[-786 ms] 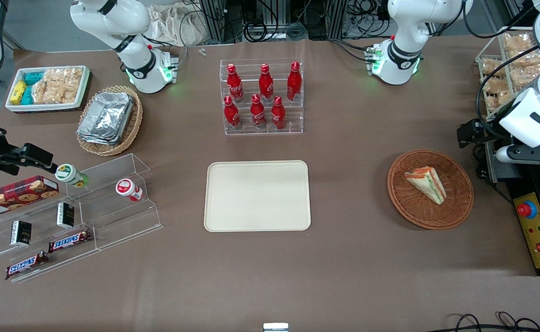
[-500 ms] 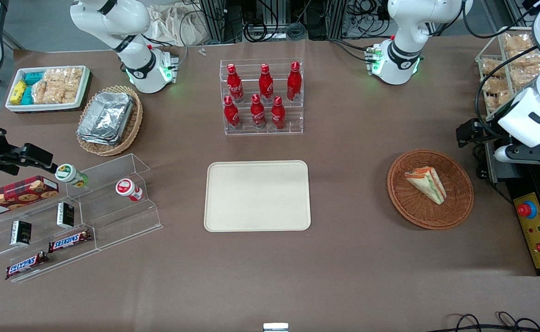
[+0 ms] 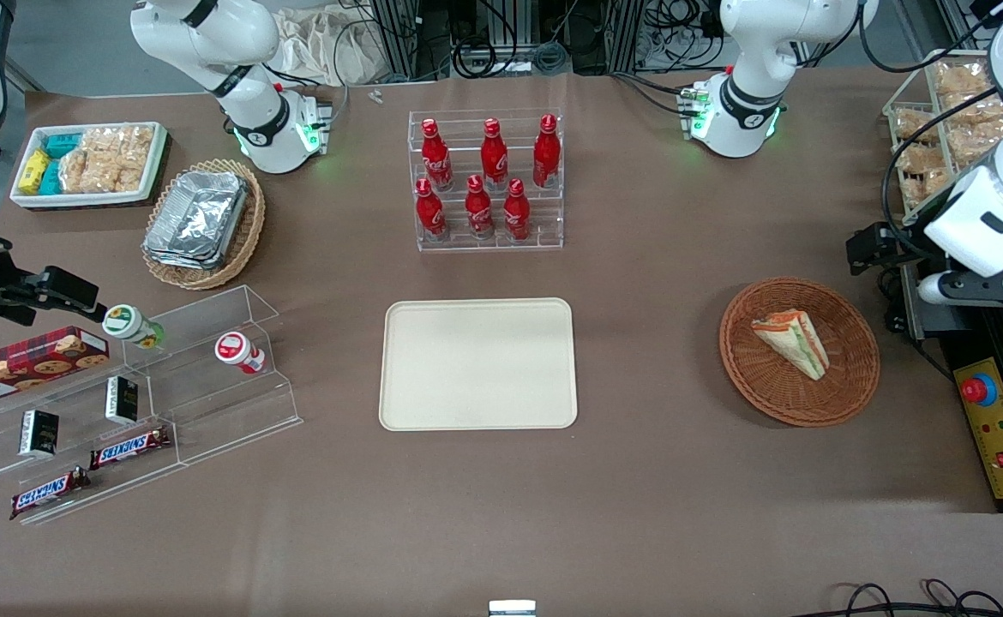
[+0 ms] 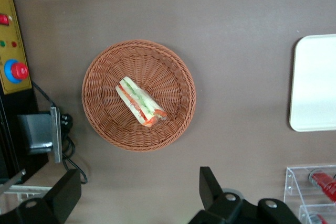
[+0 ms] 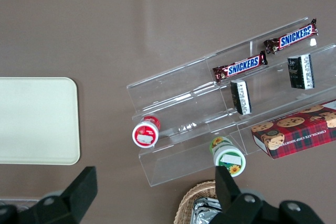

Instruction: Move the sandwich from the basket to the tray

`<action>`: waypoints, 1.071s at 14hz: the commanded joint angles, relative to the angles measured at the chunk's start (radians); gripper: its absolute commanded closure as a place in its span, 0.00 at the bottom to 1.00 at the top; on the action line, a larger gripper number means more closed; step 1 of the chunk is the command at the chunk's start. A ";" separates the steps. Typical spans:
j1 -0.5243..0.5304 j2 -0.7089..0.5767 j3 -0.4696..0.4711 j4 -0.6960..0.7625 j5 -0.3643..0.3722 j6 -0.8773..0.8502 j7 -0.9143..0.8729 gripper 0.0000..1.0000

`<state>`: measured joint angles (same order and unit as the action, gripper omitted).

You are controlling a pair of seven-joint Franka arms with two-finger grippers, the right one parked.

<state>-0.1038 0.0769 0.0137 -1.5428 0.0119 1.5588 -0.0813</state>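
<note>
The sandwich (image 3: 793, 343), a white-bread wedge with orange and green filling, lies in the round reddish-brown basket (image 3: 759, 386) toward the working arm's end of the table. The cream tray (image 3: 477, 364) lies bare at the table's middle. My left gripper (image 3: 868, 248) hangs high above the table beside the basket, a little farther from the front camera than it. In the left wrist view the gripper (image 4: 137, 195) is open and empty, its fingers (image 4: 210, 182) wide apart, with the sandwich (image 4: 140, 102), the basket (image 4: 105, 108) and the tray's edge (image 4: 317, 82) below it.
A clear rack of red bottles (image 3: 486, 180) stands farther from the front camera than the tray. A yellow control box (image 3: 999, 428) with a red button lies beside the basket. Clear snack shelves (image 3: 124, 403), a foil-tray basket (image 3: 203, 223) and a white bin (image 3: 88, 163) sit toward the parked arm's end.
My left gripper has stayed where it was. The sandwich, basket and tray have not moved.
</note>
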 commanded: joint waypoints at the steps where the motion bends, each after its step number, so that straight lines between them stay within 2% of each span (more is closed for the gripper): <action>1: -0.001 0.032 -0.008 0.012 0.016 -0.006 -0.235 0.00; 3: 0.003 0.038 -0.005 0.007 0.014 -0.029 -0.357 0.00; 6: 0.028 0.073 0.000 -0.031 0.014 -0.060 -0.391 0.00; 11: 0.036 0.072 0.006 -0.290 0.016 0.202 -0.419 0.00; 15: 0.042 0.067 0.008 -0.468 0.013 0.436 -0.564 0.00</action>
<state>-0.0683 0.1785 0.0226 -1.9229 0.0169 1.9162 -0.5915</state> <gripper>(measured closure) 0.000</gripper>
